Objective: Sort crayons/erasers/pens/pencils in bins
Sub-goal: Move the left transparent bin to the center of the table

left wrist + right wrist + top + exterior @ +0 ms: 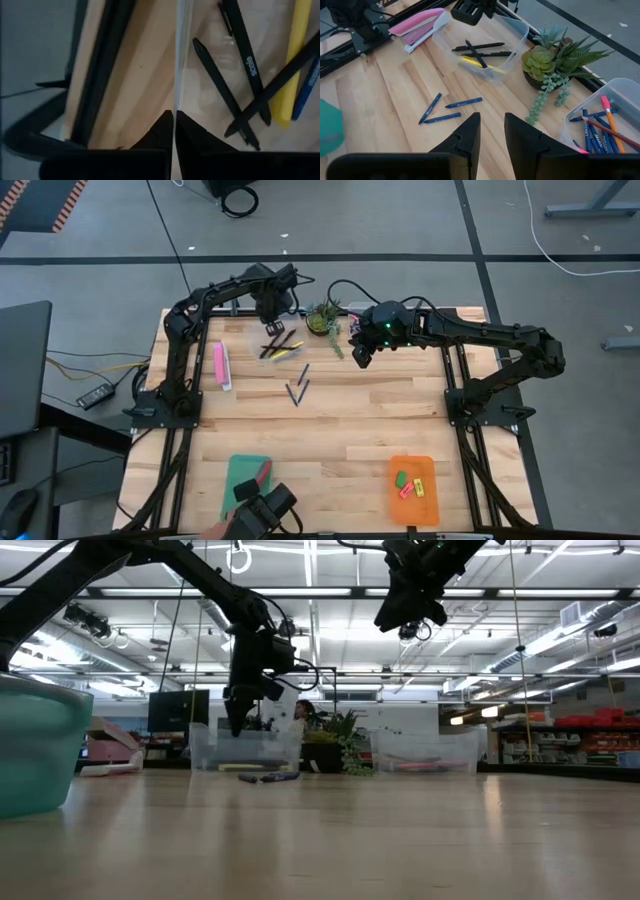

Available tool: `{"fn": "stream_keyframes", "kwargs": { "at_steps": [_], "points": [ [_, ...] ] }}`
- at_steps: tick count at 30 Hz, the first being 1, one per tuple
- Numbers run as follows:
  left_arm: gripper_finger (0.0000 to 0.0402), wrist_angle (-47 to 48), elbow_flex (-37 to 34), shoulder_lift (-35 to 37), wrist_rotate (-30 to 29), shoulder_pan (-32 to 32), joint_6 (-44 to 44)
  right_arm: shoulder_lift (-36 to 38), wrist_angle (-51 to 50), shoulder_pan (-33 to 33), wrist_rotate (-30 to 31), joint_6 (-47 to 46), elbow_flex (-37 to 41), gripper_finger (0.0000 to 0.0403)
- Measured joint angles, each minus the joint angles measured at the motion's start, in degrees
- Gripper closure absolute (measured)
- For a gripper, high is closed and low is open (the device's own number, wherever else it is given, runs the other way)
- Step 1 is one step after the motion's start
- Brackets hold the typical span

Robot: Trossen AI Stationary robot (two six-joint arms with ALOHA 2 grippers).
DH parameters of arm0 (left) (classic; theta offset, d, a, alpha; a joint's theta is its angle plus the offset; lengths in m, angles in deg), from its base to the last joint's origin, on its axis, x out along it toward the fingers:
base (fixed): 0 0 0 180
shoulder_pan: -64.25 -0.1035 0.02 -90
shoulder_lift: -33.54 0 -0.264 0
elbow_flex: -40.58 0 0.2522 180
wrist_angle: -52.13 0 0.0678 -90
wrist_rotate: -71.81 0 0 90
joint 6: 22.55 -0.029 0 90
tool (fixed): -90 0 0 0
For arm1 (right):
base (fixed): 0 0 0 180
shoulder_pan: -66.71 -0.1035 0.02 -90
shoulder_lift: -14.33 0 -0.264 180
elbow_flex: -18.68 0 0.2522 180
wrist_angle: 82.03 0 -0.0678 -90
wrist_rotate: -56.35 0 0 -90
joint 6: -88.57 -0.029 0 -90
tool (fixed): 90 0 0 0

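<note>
Nearest the front edge of the table (330, 430) lie two flat trays. The teal tray (245, 480) sits on the left with a reddish piece in it, and the orange tray (412, 488) on the right holds the small erasers (410, 484), green, yellow and pink-red.

Farther in, on the bare wood in the middle, three blue pens (447, 110) lie loose, close together, outside any bin.

Beyond them, toward the back left, stands a clear tub (485, 47) holding black pens (240, 75) and a yellow one (292, 60). The left gripper (174, 125) is over this tub's rim, its jaws clenched on the thin clear wall so the wall runs up between the fingertips. A long pink box (220, 365) lies just left of the tub.

A small potted plant (323, 318) stands between this tub and a second clear tub (615, 125) at the back right, which holds more blue sticks and a pink-tipped one. The right gripper (492, 127) hangs raised above the table near the plant, jaws partly apart with nothing between them.
</note>
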Motion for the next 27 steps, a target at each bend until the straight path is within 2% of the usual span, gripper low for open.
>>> {"fn": "stream_keyframes", "kwargs": {
  "at_steps": [11, 22, 27],
  "points": [
    [0.0395, 4.3, -0.1, 5.8, 5.1, -0.9, 4.6, 0.0, 0.0, -0.2, 0.0, -3.0, 0.0, 0.0309],
    [0.0395, 5.9, -0.1, 9.6, 22.3, 0.1, 15.9, 0.0, 0.0, -0.2, -0.3, -3.8, 0.0, 0.0309],
    [0.0396, 5.4, -0.1, 10.2, 28.0, 3.5, 19.7, 0.1, -0.2, -1.0, -4.9, -5.7, 0.0, 0.0309]
  ]
}}
